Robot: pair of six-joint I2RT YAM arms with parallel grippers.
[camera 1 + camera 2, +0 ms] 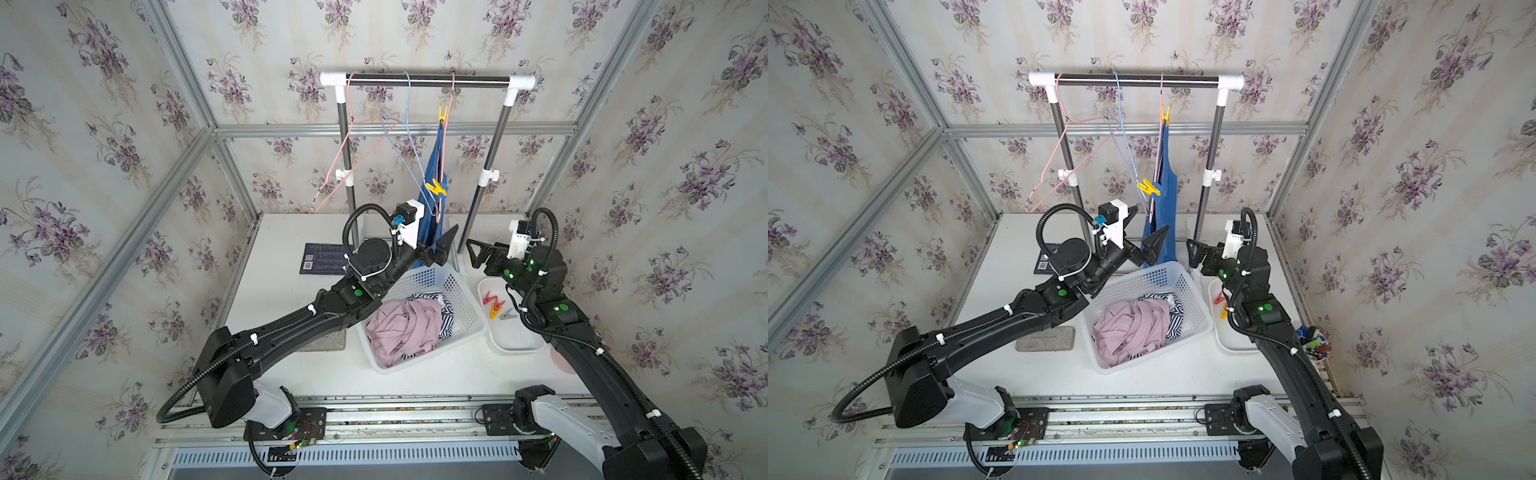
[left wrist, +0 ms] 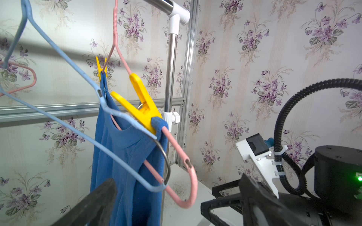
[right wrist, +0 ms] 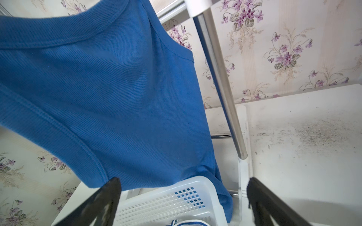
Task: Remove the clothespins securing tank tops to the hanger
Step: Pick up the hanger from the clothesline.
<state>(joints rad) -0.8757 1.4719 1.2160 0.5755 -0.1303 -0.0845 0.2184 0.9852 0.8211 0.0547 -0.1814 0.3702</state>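
Note:
A bright blue tank top (image 1: 434, 166) (image 1: 1167, 183) hangs from a pink hanger (image 2: 188, 187) on the rack. Two yellow clothespins hold its straps, one high (image 1: 443, 114) (image 2: 101, 68) and one lower (image 1: 435, 188) (image 2: 143, 105). My left gripper (image 1: 432, 239) (image 2: 177, 180) is open just below the lower pin, with the top's strap and the hanger's end hanging before its jaws. My right gripper (image 1: 478, 253) (image 3: 184, 180) is open and empty beside the right rack post, facing the blue top (image 3: 117, 88). The pink (image 1: 405, 328) and striped (image 1: 444, 307) tops lie in the basket (image 1: 461, 291).
A white tray (image 1: 515, 345) at the right holds red (image 1: 490, 298), yellow (image 1: 496, 309) and grey (image 1: 507, 316) clothespins. Empty pink (image 1: 332, 166) and blue (image 1: 399, 141) hangers hang on the rack bar (image 1: 428, 79). A dark book (image 1: 324, 257), a grey pad (image 1: 328, 345) and a pen cup (image 1: 1314, 343) are on the table.

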